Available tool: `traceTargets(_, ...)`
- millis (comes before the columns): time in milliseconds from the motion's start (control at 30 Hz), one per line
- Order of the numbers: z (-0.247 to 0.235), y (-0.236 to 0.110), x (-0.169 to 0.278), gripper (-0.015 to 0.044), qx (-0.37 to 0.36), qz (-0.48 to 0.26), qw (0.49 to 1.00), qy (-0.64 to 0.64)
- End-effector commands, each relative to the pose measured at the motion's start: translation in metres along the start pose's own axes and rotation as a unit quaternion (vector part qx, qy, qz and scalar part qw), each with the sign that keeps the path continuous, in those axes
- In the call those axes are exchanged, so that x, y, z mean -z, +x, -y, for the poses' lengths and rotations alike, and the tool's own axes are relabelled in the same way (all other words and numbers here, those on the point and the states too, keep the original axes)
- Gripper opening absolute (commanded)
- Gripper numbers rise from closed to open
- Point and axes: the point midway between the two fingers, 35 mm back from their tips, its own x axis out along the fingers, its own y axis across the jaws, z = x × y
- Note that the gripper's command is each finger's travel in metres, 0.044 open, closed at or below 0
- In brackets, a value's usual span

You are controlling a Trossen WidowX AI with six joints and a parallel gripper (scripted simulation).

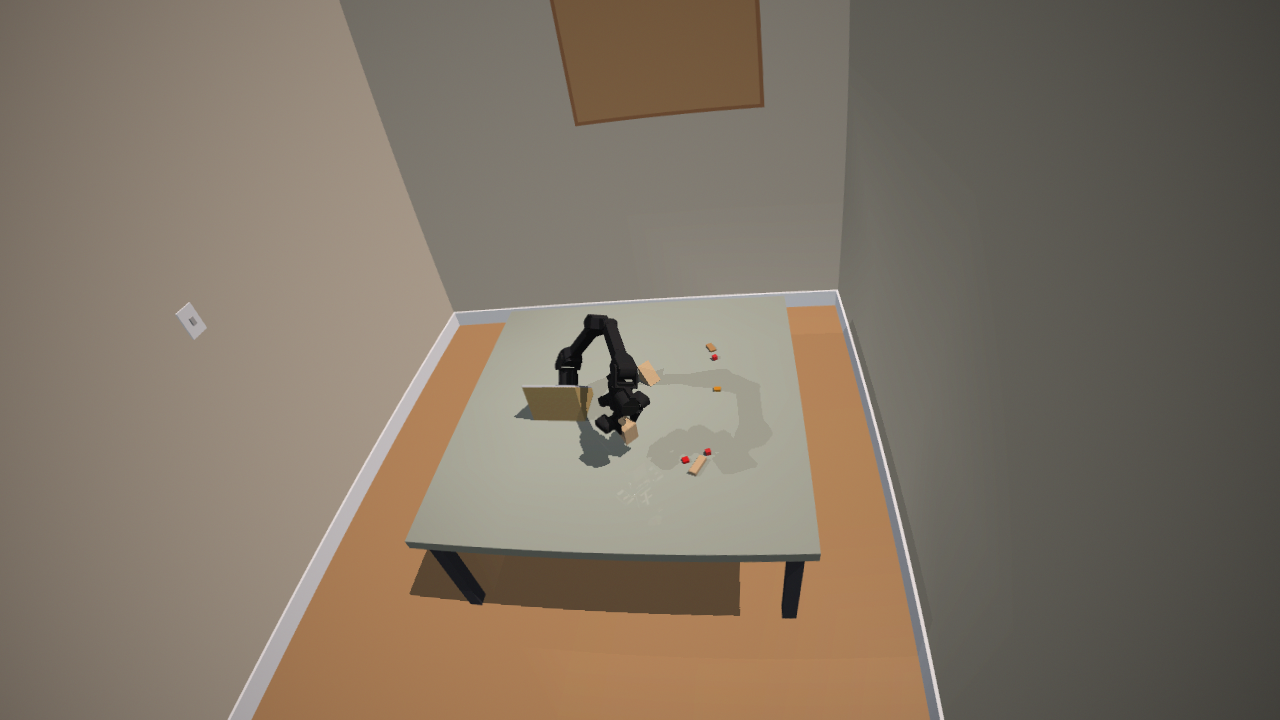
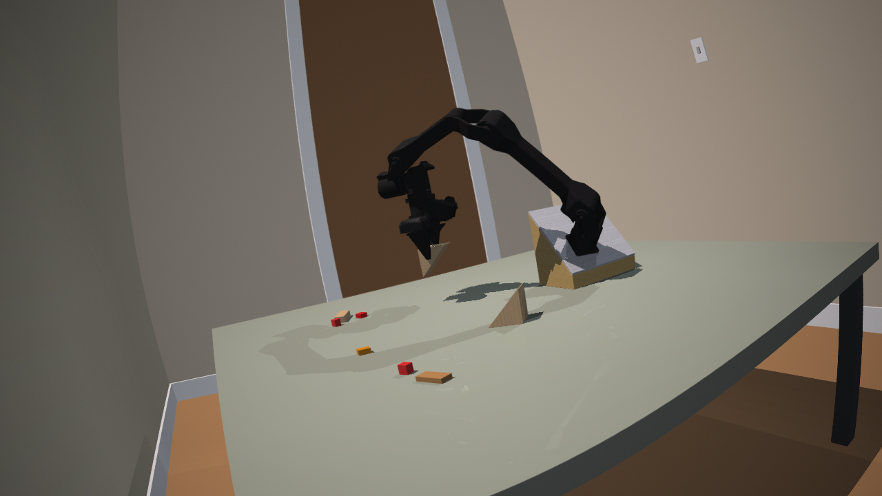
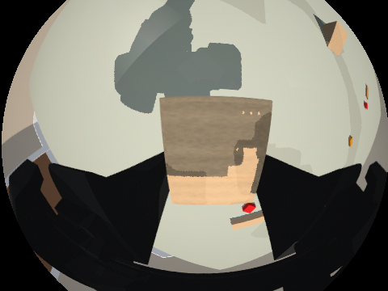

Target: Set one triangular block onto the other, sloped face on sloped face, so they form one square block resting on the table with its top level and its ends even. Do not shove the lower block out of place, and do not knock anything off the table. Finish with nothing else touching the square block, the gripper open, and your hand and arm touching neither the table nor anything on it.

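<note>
My gripper point(image 1: 623, 422) point(image 2: 433, 250) point(image 3: 212, 155) is shut on a triangular block point(image 1: 630, 431) point(image 2: 435, 256) point(image 3: 210, 133), with a finger at each end of it. The held block hangs above the table; in the exterior view its broad face is up, an edge points down and its slope faces lower right. The other triangular block point(image 1: 649, 373) point(image 2: 508, 313) point(image 3: 336, 38) stands on the table, apart from the held one, its slope facing upper left in the exterior view. In the wrist view it is at the upper right. Fingers partly hide the held block.
The arm's wedge-shaped base point(image 1: 554, 404) point(image 2: 604, 270) stands nearby. A tan slab point(image 1: 697, 464) point(image 2: 342, 315) lies by two red cubes point(image 1: 685, 459) point(image 1: 707, 451). An orange piece point(image 1: 716, 389) point(image 2: 364, 350), another red cube point(image 1: 714, 357) point(image 2: 405, 368) and a brown slab point(image 1: 710, 347) point(image 2: 434, 377) lie farther off.
</note>
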Motion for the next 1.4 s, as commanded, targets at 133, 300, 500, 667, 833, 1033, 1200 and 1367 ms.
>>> traceTargets(133,0.014,-0.006,0.0,0.0,0.001,-0.004,0.993,-0.114)
traceTargets(300,0.022,-0.01,-0.001,0.0,0.0,-0.005,0.98,-0.2)
traceTargets(500,0.033,-0.013,-0.003,0.0,-0.001,-0.005,0.954,-0.3)
traceTargets(667,0.042,-0.016,-0.004,0.0,-0.003,-0.006,0.924,-0.381)
traceTargets(833,0.051,-0.019,-0.006,0.0,-0.004,-0.006,0.888,-0.46)
traceTargets(1033,0.062,-0.022,-0.009,0.0,-0.006,-0.005,0.836,-0.549)
traceTargets(1200,0.071,-0.025,-0.011,0.0,-0.007,-0.005,0.785,-0.619)
traceTargets(1367,0.08,-0.027,-0.014,0.0,-0.008,-0.004,0.729,-0.685)
